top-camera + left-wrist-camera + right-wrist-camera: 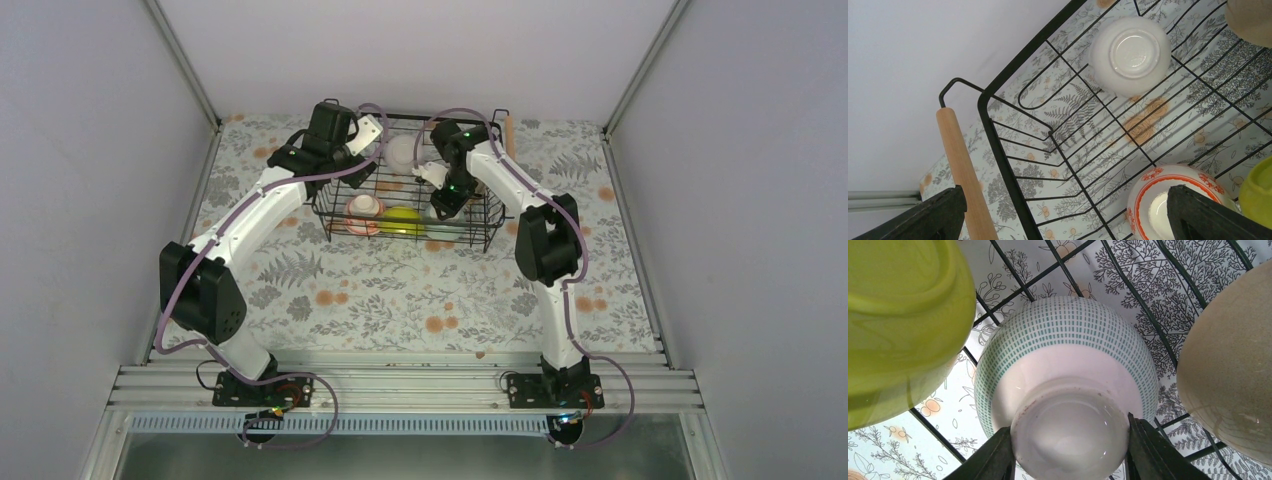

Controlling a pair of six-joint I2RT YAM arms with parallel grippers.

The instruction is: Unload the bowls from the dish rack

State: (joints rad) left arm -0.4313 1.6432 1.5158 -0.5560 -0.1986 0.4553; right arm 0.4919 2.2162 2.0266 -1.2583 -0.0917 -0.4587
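The black wire dish rack (335, 222) stands at the back middle of the table. In the top view it holds a white bowl (402, 152), a red-orange patterned bowl (364, 208) and a yellow-green bowl (402, 220). My right gripper (1070, 437) reaches down inside the rack. It is shut on the foot ring of an upturned pale mint bowl (1063, 335), between the yellow-green bowl (898, 325) and a tan bowl (1233, 365). My left gripper (1063, 220) is open and empty above the rack's back left corner. Below it lie the upturned white bowl (1130, 55) and the patterned bowl (1153, 200).
A wooden rod handle (965, 175) runs along the rack's side under my left gripper, and the other handle (509, 135) is on the far side. The table has a floral cover (400, 300). Grey walls close in on the left, right and back.
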